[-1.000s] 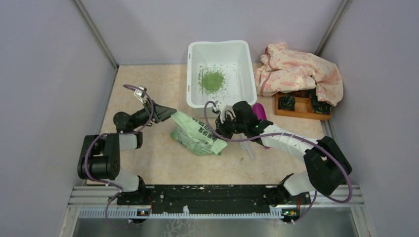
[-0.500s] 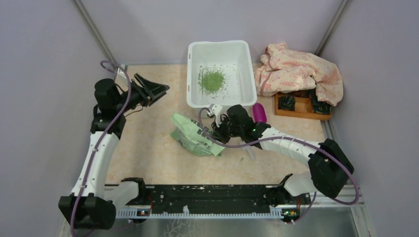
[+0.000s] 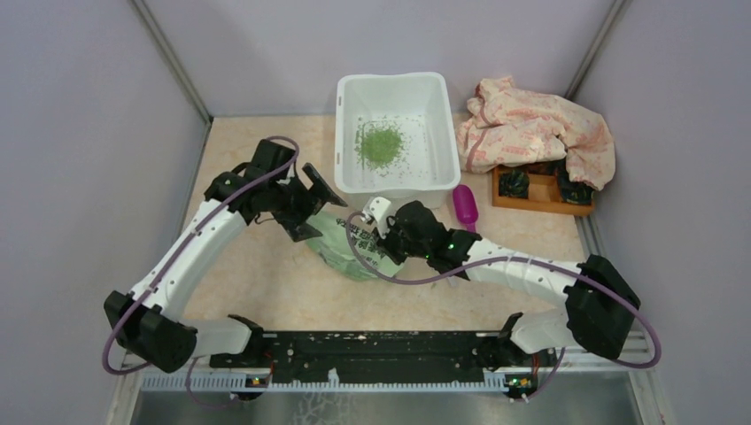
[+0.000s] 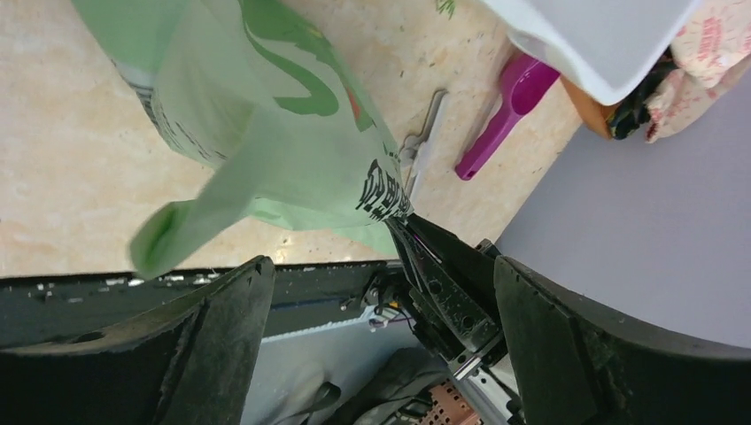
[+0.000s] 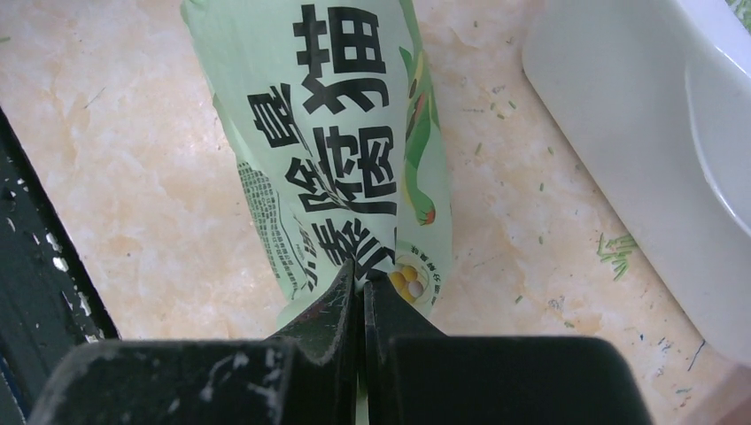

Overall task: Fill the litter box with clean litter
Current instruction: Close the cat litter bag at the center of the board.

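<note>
The white litter box (image 3: pixel 440 115) stands at the back of the table with a small pile of green clean litter (image 3: pixel 380 143) and scattered bits on its floor. In front of it hangs a green-and-white printed bag (image 3: pixel 347 246). My right gripper (image 3: pixel 390 241) is shut on the bag's (image 5: pixel 336 133) lower edge, its fingertips (image 5: pixel 361 279) pinching the film. My left gripper (image 3: pixel 310 204) stands open at the bag's left end. In the left wrist view the bag (image 4: pixel 266 133) hangs above the wide-apart fingers (image 4: pixel 212 345), not touching them.
A magenta scoop (image 3: pixel 465 205) lies right of the bag, beside the box's front corner (image 4: pixel 602 44). A small wooden tray (image 3: pixel 540 193) and a crumpled floral cloth (image 3: pixel 531 128) sit at the back right. Loose granules (image 5: pixel 615 252) dot the table. Walls enclose three sides.
My left arm swung from the left side in to the bag's left end and its jaws opened wide. The right gripper, still pinching the bag, shifted slightly left.
</note>
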Controlling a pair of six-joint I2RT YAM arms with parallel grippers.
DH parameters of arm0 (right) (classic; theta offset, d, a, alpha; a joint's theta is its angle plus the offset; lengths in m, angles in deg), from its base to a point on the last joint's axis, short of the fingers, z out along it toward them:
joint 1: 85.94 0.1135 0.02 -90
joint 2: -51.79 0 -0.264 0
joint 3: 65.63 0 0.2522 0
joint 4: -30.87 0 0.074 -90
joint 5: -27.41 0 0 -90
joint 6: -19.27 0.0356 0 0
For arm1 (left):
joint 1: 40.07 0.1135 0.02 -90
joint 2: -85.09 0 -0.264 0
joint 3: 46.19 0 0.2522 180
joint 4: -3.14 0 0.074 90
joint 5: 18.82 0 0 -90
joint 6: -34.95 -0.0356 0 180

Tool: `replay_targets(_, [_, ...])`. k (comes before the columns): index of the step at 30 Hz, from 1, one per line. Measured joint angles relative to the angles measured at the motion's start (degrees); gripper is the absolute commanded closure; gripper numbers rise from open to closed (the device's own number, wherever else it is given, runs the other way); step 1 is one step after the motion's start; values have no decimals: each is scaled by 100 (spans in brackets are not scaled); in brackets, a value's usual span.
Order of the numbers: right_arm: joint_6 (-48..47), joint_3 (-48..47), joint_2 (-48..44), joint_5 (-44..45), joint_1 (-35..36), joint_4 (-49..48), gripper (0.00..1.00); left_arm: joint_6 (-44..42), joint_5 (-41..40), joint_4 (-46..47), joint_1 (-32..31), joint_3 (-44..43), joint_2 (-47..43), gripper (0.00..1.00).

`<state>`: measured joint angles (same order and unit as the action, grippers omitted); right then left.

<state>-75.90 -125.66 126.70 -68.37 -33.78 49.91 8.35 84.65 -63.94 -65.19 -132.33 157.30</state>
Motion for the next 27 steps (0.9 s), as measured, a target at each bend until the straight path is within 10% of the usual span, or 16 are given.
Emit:
replay_targets(17, [-127,402,-551,935,767,-85,100,551,-612,-1058,-214,-358,981,5])
replay_targets(27, [-188,428,-553,1156,1045,-98,100,549,-680,-1091,-216,-492,1333,65])
